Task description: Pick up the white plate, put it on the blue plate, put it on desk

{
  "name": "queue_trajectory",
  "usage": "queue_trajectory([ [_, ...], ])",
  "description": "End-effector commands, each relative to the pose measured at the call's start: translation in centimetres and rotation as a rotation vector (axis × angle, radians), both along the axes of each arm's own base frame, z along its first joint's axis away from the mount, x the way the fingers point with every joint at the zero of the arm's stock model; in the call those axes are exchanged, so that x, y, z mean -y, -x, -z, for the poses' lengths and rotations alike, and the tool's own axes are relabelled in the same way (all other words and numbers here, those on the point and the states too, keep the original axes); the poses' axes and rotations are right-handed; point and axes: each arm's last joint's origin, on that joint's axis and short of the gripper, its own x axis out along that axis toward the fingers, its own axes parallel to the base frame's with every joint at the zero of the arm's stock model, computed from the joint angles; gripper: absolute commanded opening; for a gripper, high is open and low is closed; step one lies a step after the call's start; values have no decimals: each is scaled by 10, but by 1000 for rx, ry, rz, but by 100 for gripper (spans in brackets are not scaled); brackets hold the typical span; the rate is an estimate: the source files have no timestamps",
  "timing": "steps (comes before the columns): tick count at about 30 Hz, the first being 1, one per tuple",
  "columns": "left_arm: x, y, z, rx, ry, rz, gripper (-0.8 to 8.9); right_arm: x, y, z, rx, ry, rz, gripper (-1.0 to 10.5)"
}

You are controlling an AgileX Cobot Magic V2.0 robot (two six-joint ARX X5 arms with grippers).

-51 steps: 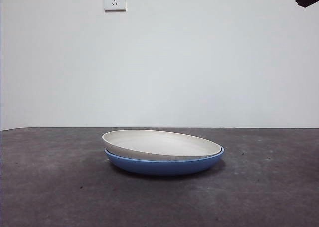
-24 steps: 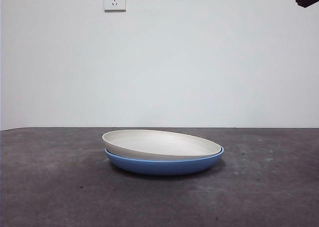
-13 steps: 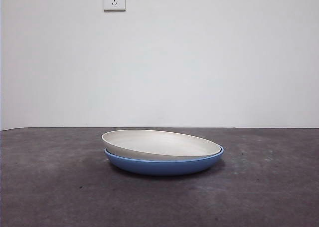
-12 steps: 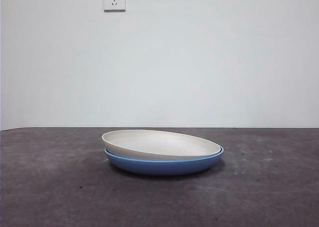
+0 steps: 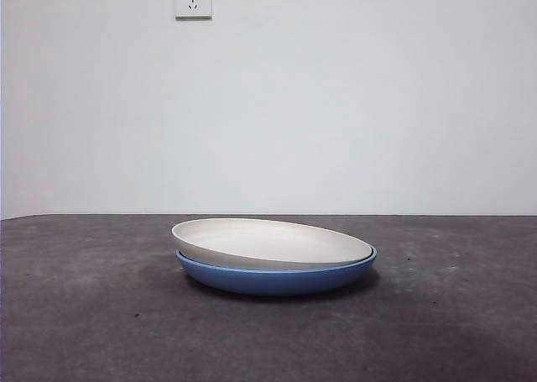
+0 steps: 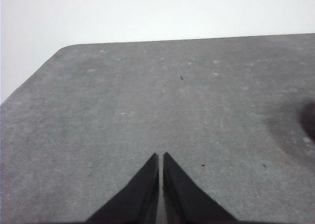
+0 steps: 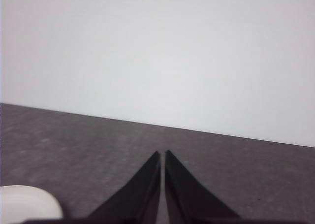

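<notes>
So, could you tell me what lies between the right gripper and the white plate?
Only bare desk, in the right wrist view, between the right gripper and the white plate.

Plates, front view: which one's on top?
The white plate. It sits tilted inside the blue plate, which rests directly on the desk.

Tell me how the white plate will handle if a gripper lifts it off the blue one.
The white plate looks rigid, so it should keep its shape. It sits tilted in the blue plate, its raised side probably the easiest rim to grasp. Its smooth, low rim may slip between narrow jaws, and it could chip if dropped.
</notes>
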Motion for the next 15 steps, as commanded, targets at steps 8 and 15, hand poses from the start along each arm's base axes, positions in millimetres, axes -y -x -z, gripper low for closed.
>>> queue_trajectory([
  [8, 0, -1, 8, -27, -2, -4, 15, 6, -4, 91, -17, -8, 119, 10],
  [15, 0, -1, 8, -27, 0, -4, 15, 6, -6, 123, -162, -41, 136, 10],
])
